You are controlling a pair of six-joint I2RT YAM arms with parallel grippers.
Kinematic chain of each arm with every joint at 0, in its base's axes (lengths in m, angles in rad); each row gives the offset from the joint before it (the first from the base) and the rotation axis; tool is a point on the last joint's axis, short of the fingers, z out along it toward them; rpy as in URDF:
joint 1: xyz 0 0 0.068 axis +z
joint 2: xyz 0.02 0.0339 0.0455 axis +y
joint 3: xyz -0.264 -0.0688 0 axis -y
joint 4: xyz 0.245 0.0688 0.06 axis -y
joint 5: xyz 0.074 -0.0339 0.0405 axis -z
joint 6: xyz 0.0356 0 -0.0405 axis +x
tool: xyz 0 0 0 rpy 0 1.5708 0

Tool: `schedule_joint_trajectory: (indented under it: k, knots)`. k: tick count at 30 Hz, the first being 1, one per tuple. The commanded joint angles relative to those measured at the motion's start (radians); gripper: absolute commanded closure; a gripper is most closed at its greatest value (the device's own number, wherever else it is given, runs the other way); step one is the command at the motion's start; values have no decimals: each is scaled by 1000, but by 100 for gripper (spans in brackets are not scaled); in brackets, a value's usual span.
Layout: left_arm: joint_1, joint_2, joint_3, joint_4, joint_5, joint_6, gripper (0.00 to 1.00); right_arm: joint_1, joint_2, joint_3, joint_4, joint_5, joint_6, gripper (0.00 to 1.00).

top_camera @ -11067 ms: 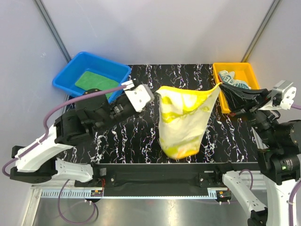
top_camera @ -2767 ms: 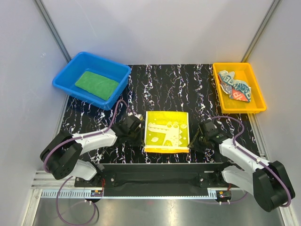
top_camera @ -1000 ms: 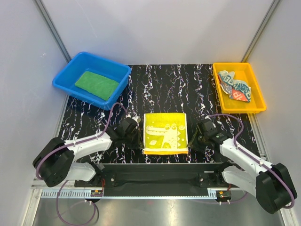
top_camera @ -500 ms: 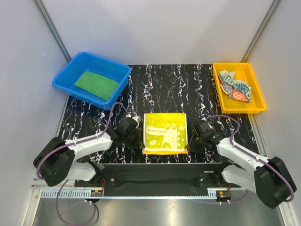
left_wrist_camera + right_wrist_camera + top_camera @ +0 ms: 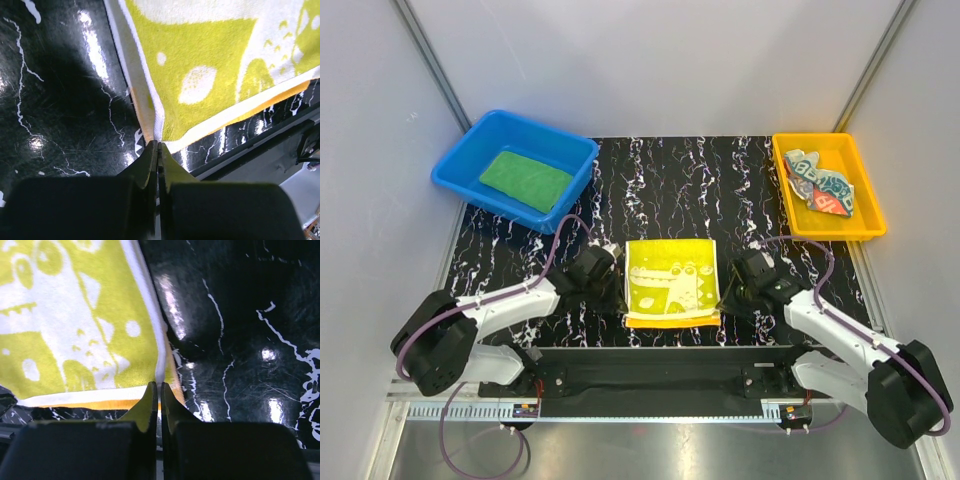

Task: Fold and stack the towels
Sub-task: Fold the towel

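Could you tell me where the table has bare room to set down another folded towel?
The far half of the table, between the blue bin and yellow bin, is bare. The near middle is crowded: yellow towel flanked by left gripper and right gripper at its near corners.

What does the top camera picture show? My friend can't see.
The left gripper and right gripper pinch the near corners of a flat yellow crocodile-print towel on a black marbled table. A green towel lies in a blue plastic bin, a patterned towel in a yellow plastic bin.

Bright overhead light — glare, blurred foreground
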Motion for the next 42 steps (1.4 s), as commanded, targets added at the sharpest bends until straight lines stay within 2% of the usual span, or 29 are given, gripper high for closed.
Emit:
schedule_joint_trajectory:
  k: [1,5,8,10,14,16,28,30,33,35,36,37,38,42]
  knots:
    - [-2,-16,76,-23,-18,15,100,8,-9,115,-40,54,-63,100]
    - [-2,-68,133,-103,-25,21,100,10,-18,199,-134,49,-100,100]
    - [-8,-143,107,-131,-12,4,100,8,-46,227,-199,28,-92,100]
    - [-11,-163,67,-103,17,-16,100,10,-82,174,-192,13,-80,100]
    - [-28,-166,-89,94,89,-74,100,8,-115,55,-121,-10,-29,100]
    - [-39,-151,-132,133,97,-97,100,10,-121,3,-87,-50,-11,100]
    - [-48,-73,-169,142,25,-73,100,13,-136,-91,-12,-60,20,100]
    - [-48,-70,-163,129,12,-69,100,13,-141,-90,-9,-49,24,99]
    - [-46,-80,-122,35,-29,-47,100,13,-147,-80,-21,-53,31,74]
    - [-43,-114,-62,-57,-99,-24,99,13,-161,-66,-49,-52,32,70]
    - [-40,-128,-39,-83,-145,-1,95,13,-170,-43,-63,-46,31,68]
    - [-34,-139,8,-103,-158,13,87,13,-181,-29,-75,-31,31,68]
    - [-17,-149,33,-106,-158,33,84,13,-184,-14,-89,-24,24,68]
    - [12,-88,147,-47,-86,160,79,13,-117,44,-28,-20,-2,76]
